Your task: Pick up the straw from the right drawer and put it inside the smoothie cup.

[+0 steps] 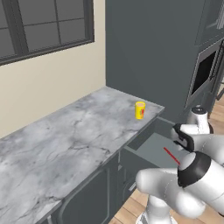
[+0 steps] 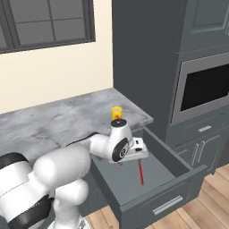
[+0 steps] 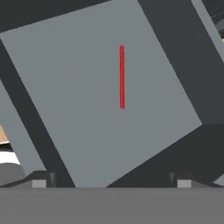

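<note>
One thin straight red straw [image 3: 122, 77] lies flat on the grey floor of the open dark grey right drawer [image 3: 78, 105], upper middle of my hand view. Long axis runs top-to-bottom there. I judge it light, stiff and slippery, so I'd pinch mid-length. My pincer [image 3: 111, 183] hangs above it, fingers spread wide, empty. Small yellow smoothie cup [image 1: 140, 110] stands on the marble surface [image 1: 65, 140].

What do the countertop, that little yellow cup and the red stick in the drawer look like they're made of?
Countertop: looks like polished marble, grey-white with darker veins. Smoothie cup: probably plastic, plain bright yellow with a red mark. Straw: likely plastic, thin, uniformly red, matte. Everything is rendered, so these are guesses.
</note>
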